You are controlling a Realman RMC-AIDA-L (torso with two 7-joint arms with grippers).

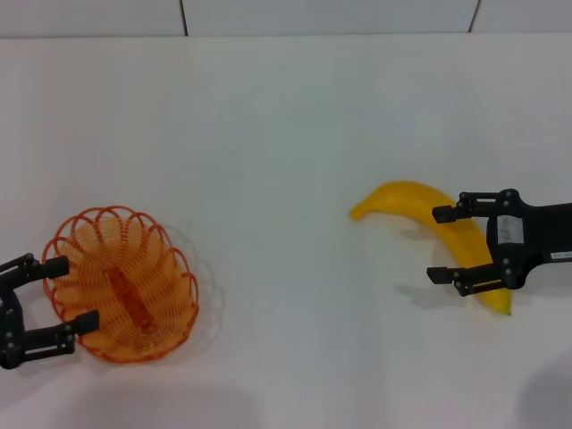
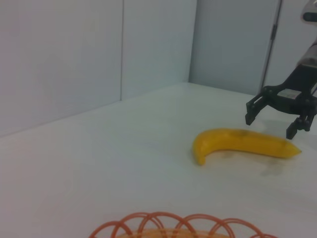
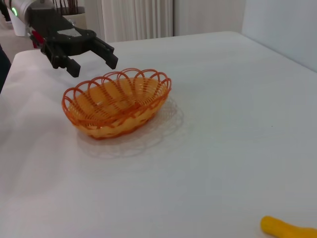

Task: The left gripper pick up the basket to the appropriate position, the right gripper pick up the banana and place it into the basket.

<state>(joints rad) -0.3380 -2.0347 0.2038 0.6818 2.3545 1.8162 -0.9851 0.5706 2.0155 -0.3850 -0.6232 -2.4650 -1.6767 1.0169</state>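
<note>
Left gripper (image 1: 64,298): black two-fingered claw, fingers spread wide, set at the near-left rim of the basket (image 1: 183,295); one finger (image 1: 54,265) lies by the rim's left edge, the other by its near edge. From the right wrist view this gripper (image 3: 94,57) appears raised just above and behind the rim, not closed on it.

Basket (image 3: 89,123): orange wire, oval, scalloped rim, upright on the white table (image 1: 286,134), nothing loose inside. Its rim (image 2: 173,224) shows in the left wrist view.

Right gripper (image 1: 442,244): black claw with white label, well apart from the basket on the table's right side, fingers spread, straddling the near half of the banana (image 1: 420,206); whether they touch it I cannot tell. Also seen at (image 2: 272,121), hanging over the fruit.

Banana (image 2: 237,143): yellow, curved, lying flat on the table between the right gripper's fingers; both tips are visible.
</note>
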